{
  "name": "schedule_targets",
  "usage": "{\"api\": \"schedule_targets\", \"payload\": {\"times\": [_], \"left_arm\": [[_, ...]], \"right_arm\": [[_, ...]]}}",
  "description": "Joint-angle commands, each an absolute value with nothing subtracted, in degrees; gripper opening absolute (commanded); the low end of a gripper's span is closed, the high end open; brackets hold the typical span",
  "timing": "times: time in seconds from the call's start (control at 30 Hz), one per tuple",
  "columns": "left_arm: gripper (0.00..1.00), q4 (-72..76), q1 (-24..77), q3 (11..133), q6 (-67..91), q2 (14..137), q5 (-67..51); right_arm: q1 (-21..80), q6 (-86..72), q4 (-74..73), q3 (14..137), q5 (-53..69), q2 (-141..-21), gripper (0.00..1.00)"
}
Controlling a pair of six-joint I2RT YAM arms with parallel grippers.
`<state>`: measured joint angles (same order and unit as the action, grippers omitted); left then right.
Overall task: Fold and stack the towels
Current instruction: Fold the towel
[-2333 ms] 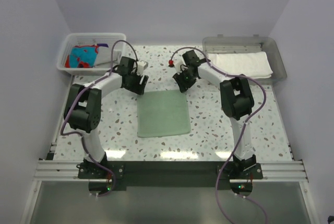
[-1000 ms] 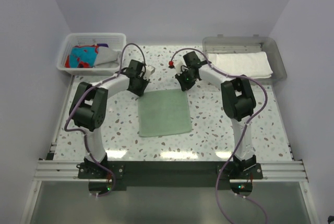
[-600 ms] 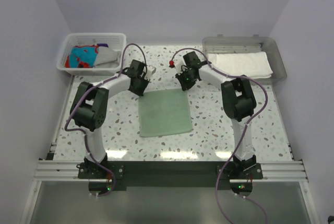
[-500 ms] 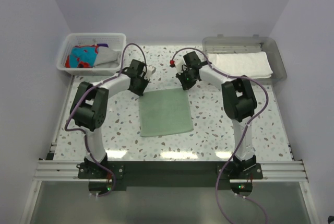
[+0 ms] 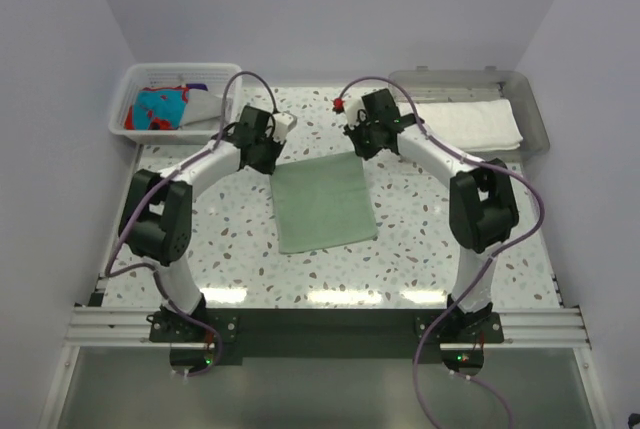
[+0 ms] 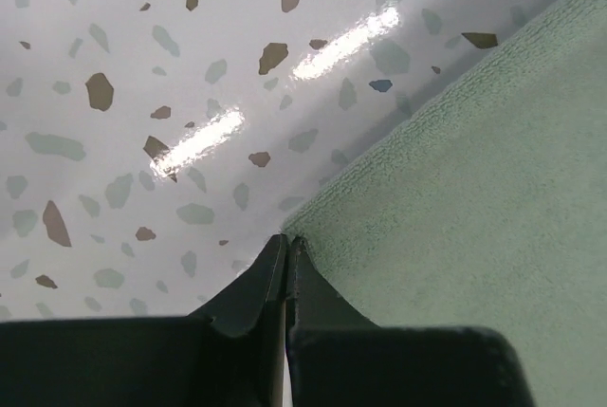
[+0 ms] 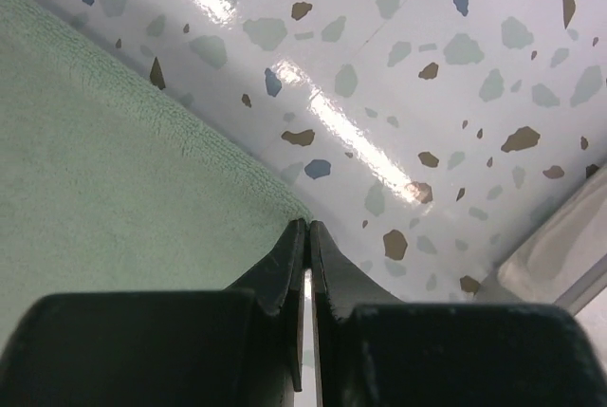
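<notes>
I pinch the far corners of the mint towel [image 5: 325,201], spread flat at centre, left claw [image 6: 286,244] and right claw [image 7: 307,229] each clamped on cloth (one corner apiece should keep the fold square).

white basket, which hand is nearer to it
Left. The left hand grips the green towel's far-left corner, right of the basket; the right hand grips the far-right corner, farther off.

No legible text, label, brand or number anywhere — not in any view
</notes>
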<state>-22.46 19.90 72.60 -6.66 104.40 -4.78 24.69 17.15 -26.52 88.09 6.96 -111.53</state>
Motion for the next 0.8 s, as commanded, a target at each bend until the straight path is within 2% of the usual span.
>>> {"api": "schedule_targets", "payload": {"times": [0.0,0.17,0.33,0.77], "left_arm": [[0.00,-19.9,19.2,70.1,-6.8,97.7,-5.8],[0.00,-19.3,19.9,64.0,-2.6,91.8,-9.1],[0.00,-19.8,22.0,57.8,1.7,86.6,-7.7],[0.00,-23.6,26.5,50.3,12.2,79.5,-5.6]], "right_arm": [[24.4,16.1,-25.0,85.9,6.4,-106.3,0.00],[24.5,14.0,-26.7,82.4,6.1,-102.9,0.00],[24.5,11.6,-28.6,78.3,8.2,-98.2,0.00],[24.6,1.8,-32.0,69.4,13.4,-92.4,0.00]]}}
